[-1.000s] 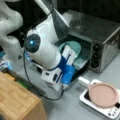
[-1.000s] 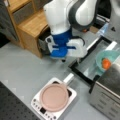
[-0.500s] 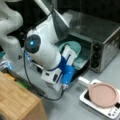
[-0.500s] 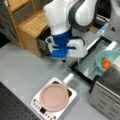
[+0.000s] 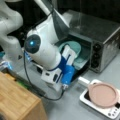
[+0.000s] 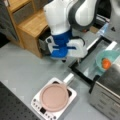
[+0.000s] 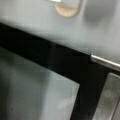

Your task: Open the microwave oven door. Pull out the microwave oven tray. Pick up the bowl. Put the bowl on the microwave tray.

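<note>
The microwave oven has its door folded down flat, with the bar handle at the front edge. The teal bowl, with orange food in it, sits at the oven's mouth. I cannot tell the tray beneath it apart from the glass. My gripper hangs over the door's outer part, to the left of the bowl and apart from it. In a front view the arm's blue and white wrist covers the door.
A pink plate rests on a small white appliance on the grey table beside the door. A wooden cabinet stands close behind the arm.
</note>
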